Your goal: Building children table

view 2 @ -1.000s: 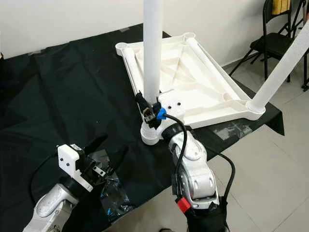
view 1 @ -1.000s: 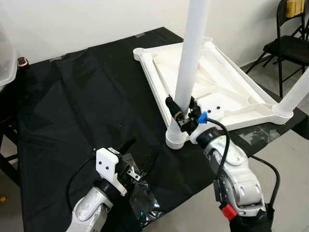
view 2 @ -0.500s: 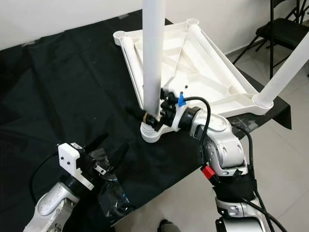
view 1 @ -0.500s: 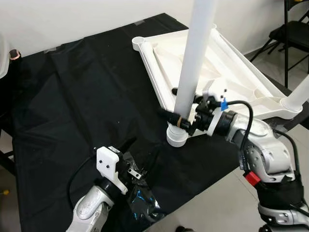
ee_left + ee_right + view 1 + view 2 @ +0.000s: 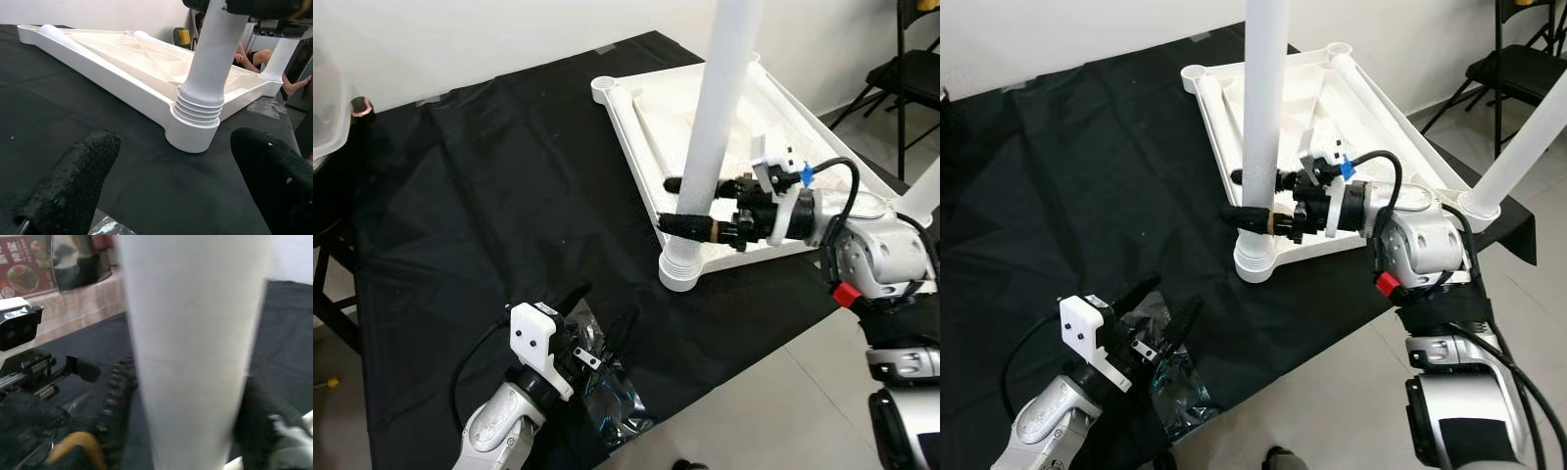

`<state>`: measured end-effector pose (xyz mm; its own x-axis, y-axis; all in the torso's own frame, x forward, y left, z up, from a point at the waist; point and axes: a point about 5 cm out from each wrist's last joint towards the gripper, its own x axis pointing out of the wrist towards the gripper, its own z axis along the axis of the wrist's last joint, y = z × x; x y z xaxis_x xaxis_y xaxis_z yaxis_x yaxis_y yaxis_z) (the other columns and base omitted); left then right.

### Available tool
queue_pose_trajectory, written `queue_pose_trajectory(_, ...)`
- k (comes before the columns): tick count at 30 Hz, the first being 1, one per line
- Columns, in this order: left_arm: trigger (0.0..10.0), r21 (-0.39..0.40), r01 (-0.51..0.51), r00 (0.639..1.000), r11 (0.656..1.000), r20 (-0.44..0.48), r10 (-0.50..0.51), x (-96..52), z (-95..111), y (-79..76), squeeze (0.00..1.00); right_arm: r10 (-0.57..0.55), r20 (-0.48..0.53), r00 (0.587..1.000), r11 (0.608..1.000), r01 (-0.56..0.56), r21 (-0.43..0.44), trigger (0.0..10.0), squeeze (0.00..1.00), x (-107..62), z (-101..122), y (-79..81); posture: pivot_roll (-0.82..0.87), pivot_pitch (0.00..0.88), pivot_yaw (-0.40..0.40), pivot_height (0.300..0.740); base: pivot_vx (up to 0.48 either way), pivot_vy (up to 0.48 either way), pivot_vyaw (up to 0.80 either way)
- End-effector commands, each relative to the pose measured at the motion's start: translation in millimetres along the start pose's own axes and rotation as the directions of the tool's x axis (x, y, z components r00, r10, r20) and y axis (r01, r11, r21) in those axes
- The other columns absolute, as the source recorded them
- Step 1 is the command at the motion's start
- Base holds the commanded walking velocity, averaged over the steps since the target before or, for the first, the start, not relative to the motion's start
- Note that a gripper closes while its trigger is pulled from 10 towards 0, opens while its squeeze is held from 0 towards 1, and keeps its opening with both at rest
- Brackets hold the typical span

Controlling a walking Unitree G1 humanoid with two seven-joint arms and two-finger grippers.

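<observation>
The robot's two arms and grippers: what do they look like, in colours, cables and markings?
Both arms are silver with rounded shells. The right arm carries a red tag, a looping black cable and a small blue clip near the wrist. The right gripper has two long black fingers. The left gripper has the same black fingers, with a pebbled surface, beside a white box with two dark dots, and a black cable.

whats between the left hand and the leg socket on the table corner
Just bare black cloth, seen in the left wrist view between the left hand and the socket. Crinkled plastic lies under the hand.
</observation>
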<state>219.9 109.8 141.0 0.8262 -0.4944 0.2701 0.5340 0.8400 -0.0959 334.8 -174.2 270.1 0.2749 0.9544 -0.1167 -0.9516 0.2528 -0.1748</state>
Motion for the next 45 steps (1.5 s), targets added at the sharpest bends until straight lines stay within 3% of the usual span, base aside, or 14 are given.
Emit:
queue_pose_trajectory(1,10.0,0.002,-0.007,1.0,1.0,-0.015,0.007,-3.2,-1.4,0.0,0.0,0.083,0.001,0.997,0.997,-0.083,-0.005,0.0,0.0,3.0,-0.9,4.5,0.03,0.222,0.012,0.74,0.0,0.0,0.0)
queue_pose_trajectory(13,10.0,0.002,-0.008,1.0,1.0,-0.013,0.008,-4.3,0.4,1.2,0.0,-0.164,-0.124,0.979,0.981,0.175,0.088,0.0,0.0,7.7,-51.7,24.9,0.02,0.236,0.005,0.74,0.0,0.0,0.0)
queue_pose_trajectory(14,10.0,0.005,-0.01,1.0,1.0,-0.014,0.01,-5.6,1.1,2.3,0.0,-0.612,-0.207,0.763,0.757,0.641,0.126,0.0,0.0,19.4,-78.9,25.4,0.02,0.242,0.011,0.74,0.0,0.0,0.0)
queue_pose_trajectory(15,10.0,0.005,-0.01,1.0,1.0,-0.014,0.01,-5.6,1.1,2.3,0.0,-0.612,-0.207,0.763,0.757,0.641,0.126,0.0,0.0,19.4,-78.9,25.4,0.02,0.242,0.011,0.74,0.0,0.0,0.0)
queue_pose_trajectory(16,10.0,0.007,-0.011,1.0,1.0,-0.015,0.011,-6.0,1.2,2.8,0.0,-0.799,-0.282,0.532,0.518,0.846,0.129,0.0,0.0,16.6,-92.6,26.9,0.02,0.242,0.011,0.74,0.0,0.0,0.0)
queue_pose_trajectory(17,10.0,0.007,-0.012,1.0,1.0,-0.015,0.012,-5.4,1.7,3.6,0.0,-0.802,-0.339,0.492,0.468,0.87,0.155,0.0,0.0,19.6,-112.4,57.3,0.02,0.247,0.011,0.74,0.0,0.0,0.0)
queue_pose_trajectory(19,10.0,0.007,-0.011,1.0,1.0,-0.015,0.011,-5.2,1.5,5.0,0.0,-0.731,-0.365,0.577,0.533,0.816,0.223,0.0,0.0,29.9,-127.7,95.9,0.0,0.239,0.022,0.74,0.0,0.0,0.0)
queue_pose_trajectory(28,10.0,0.008,-0.001,1.0,1.0,-0.018,0.001,-0.7,-1.1,6.4,0.0,-0.772,-0.311,0.555,0.515,0.832,0.206,0.0,0.0,41.4,-114.9,89.8,0.0,0.216,0.014,0.74,0.0,0.0,0.0)
queue_pose_trajectory(29,10.0,0.009,-0.002,1.0,1.0,-0.017,0.002,-0.2,-1.3,6.7,0.0,-0.78,-0.316,0.54,0.507,0.841,0.188,6.3,0.0,41.6,-113.9,88.7,0.0,0.213,0.014,0.74,0.0,0.0,0.0)
queue_pose_trajectory(32,10.0,0.009,-0.006,1.0,1.0,-0.014,0.006,1.0,-1.7,7.2,0.0,-0.805,-0.296,0.514,0.49,0.857,0.156,10.0,0.0,42.9,-106.8,88.6,0.0,0.208,0.014,0.74,0.0,0.0,0.0)
queue_pose_trajectory(33,10.0,0.009,-0.006,1.0,1.0,-0.014,0.006,1.1,-1.8,7.1,0.0,-0.802,-0.276,0.53,0.504,0.848,0.165,10.0,0.95,42.8,-103.3,87.5,0.0,0.208,0.014,0.74,0.0,0.0,0.0)
queue_pose_trajectory(35,10.0,0.008,-0.006,1.0,1.0,-0.013,0.006,1.2,-1.9,7.1,0.0,-0.794,-0.252,0.553,0.525,0.833,0.174,10.0,1.0,43.1,-99.7,85.3,0.0,0.208,0.014,0.74,0.0,0.0,0.0)
queue_pose_trajectory(44,10.0,0.004,-0.003,1.0,1.0,-0.011,0.003,3.0,-4.0,4.6,0.0,-0.408,-0.051,0.912,0.91,0.41,0.057,10.0,0.97,31.3,-51.8,53.3,0.0,0.194,0.003,0.74,0.0,0.0,0.0)
queue_pose_trajectory(45,10.0,0.004,-0.003,1.0,1.0,-0.011,0.003,2.9,-4.2,4.3,0.0,-0.346,-0.06,0.936,0.937,0.348,0.025,10.0,0.0,25.8,-47.2,49.1,0.0,0.193,0.001,0.74,0.0,0.0,0.0)
